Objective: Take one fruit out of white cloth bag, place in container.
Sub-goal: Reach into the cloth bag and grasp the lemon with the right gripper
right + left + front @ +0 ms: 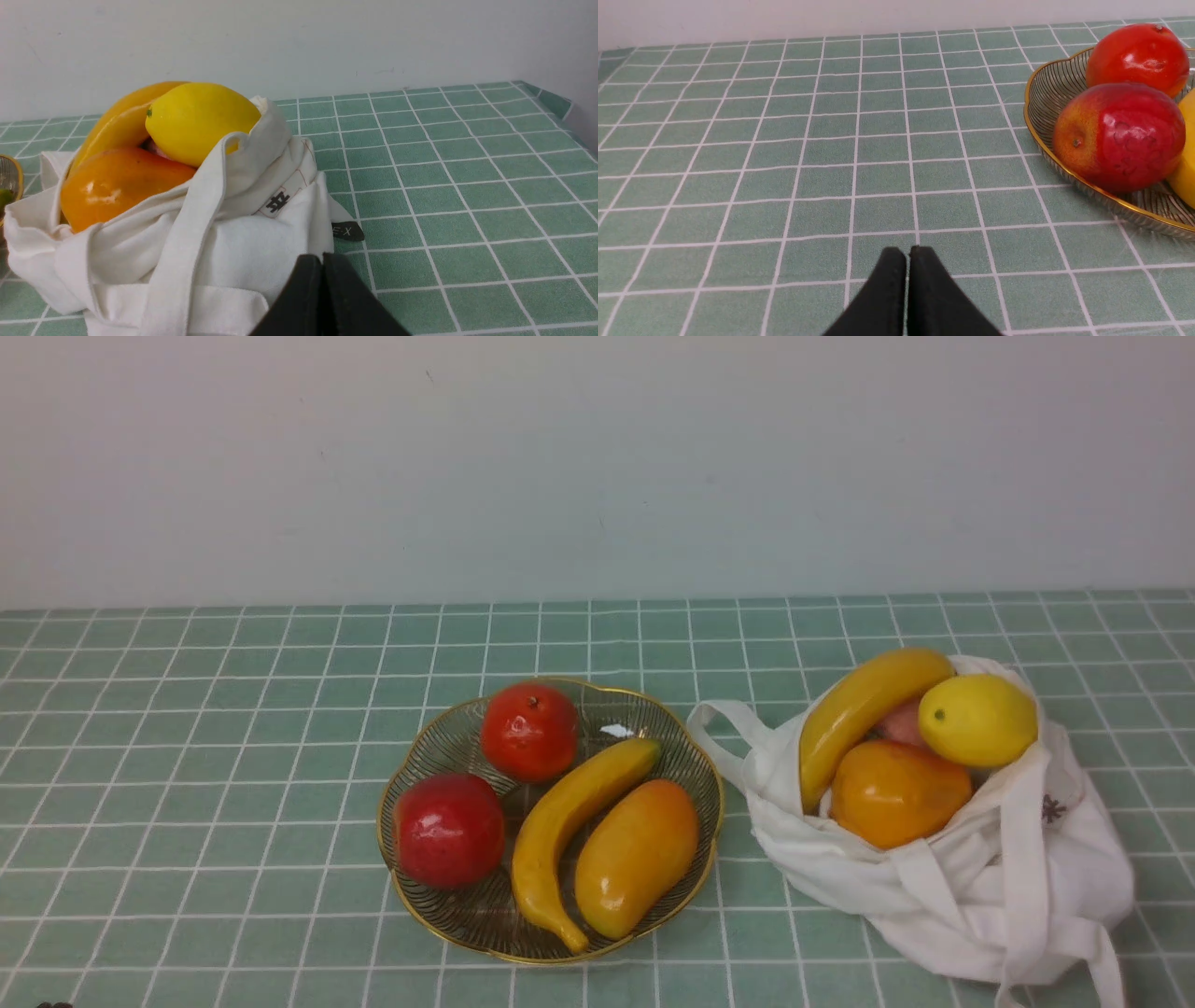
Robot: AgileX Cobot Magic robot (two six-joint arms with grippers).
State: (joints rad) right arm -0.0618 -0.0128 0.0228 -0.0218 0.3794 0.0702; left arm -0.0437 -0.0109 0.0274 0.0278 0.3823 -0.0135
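The yellow lemon (977, 720) (201, 121) lies at the top of the open white cloth bag (971, 887) (243, 242), at the right of the front view, beside a banana (864, 705) and an orange mango (896, 791). The ribbed glass bowl with a gold rim (439, 747) (1045, 88) stands left of the bag. My left gripper (907, 254) is shut and empty over bare cloth, away from the bowl. Close by the bag's near side, my right gripper (322, 261) is shut with nothing in it. Neither gripper shows in the front view.
The bowl holds a red tomato-like fruit (529, 731), a red apple (449, 831), a banana (565, 821) and a mango (637, 856). A green checked cloth (233, 728) covers the table. A pale wall runs along the back, and the table's right edge (556, 100) shows.
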